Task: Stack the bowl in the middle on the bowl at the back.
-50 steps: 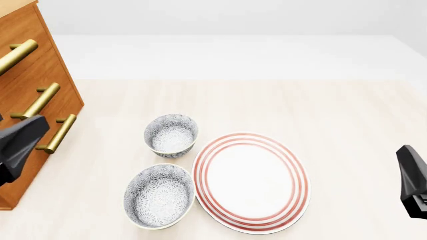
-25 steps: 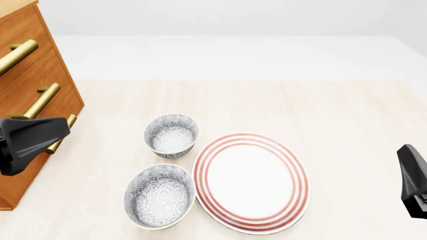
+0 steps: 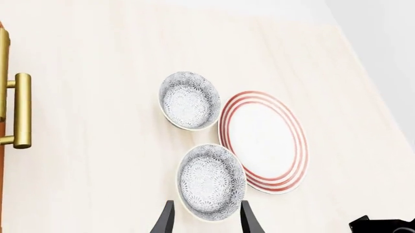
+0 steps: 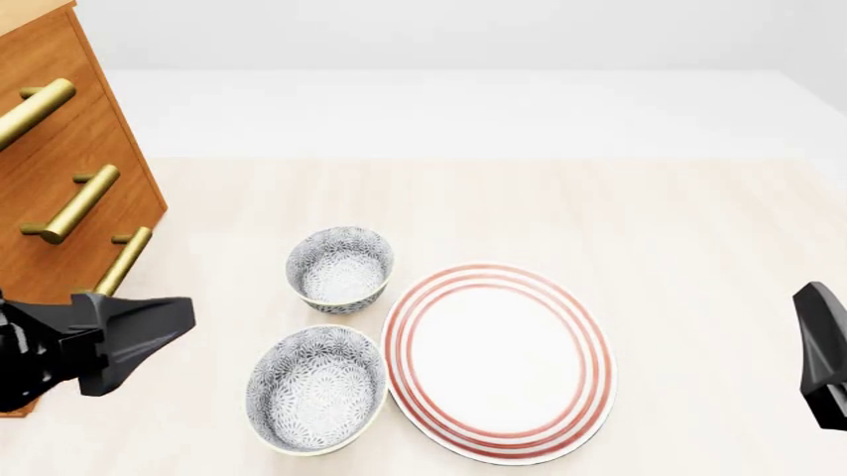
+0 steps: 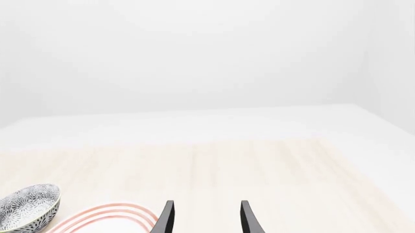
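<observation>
Middle bowl [image 3: 211, 181] just ahead of the spread left hand [image 3: 206, 224], untouched.

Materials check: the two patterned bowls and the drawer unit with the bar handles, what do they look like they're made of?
The bowl in the middle and the bowl at the back: probably glazed ceramic, judging by the fine grey-and-white floral print and smooth cream rims. Drawer unit: looks like reddish-brown wood with visible grain. Its bar handles: brass-coloured, metallic sheen. Being renders, these are looks only.

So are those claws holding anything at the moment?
No, nothing is held. The left gripper hangs open above the near bowl, not touching it, and the right gripper is open over bare table.
</observation>
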Controlling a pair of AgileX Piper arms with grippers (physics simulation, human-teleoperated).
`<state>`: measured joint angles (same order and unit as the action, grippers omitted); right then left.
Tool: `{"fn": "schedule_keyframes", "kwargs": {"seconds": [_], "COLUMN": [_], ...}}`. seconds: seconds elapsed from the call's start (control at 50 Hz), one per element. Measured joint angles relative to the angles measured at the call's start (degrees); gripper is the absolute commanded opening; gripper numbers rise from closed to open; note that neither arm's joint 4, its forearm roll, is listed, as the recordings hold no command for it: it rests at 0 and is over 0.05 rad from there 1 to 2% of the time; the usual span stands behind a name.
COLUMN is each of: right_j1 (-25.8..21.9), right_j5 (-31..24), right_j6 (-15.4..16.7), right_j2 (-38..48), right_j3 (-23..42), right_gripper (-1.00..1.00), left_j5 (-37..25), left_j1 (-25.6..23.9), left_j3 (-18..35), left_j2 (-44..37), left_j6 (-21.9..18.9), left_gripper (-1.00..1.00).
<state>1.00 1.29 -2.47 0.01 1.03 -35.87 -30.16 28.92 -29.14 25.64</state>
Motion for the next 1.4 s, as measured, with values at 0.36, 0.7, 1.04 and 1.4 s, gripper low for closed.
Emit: {"fn": "schedule_keyframes", "kwargs": {"seconds": [0.36, 0.7, 1.04, 1.4], "right_j1": [0.02, 0.09, 0.19, 0.27], "right_j5": [0.31, 0.44, 0.59, 0.71], "right_j6": [-0.07, -0.33, -0.82, -1.04], "right_j2": [0.00, 0.00, 0.00, -0.01], "right_j3": [0.02, 0.08, 0.10, 0.07], "right_gripper": [1.00, 1.00, 1.00, 1.00], "left_j5": [11.29, 20.98, 27.45, 35.72], "left_j1": [-1.77, -3.59, -0.86, -0.48], "left_j3": [-7.53, -11.46, -13.40, -14.61], "left_j2": [-7.94, -17.20, -23.90, -31.30], "left_j6": [0.14, -0.59, -3.71, -4.03], "left_gripper": [1.00, 1.00, 1.00, 1.00]}}
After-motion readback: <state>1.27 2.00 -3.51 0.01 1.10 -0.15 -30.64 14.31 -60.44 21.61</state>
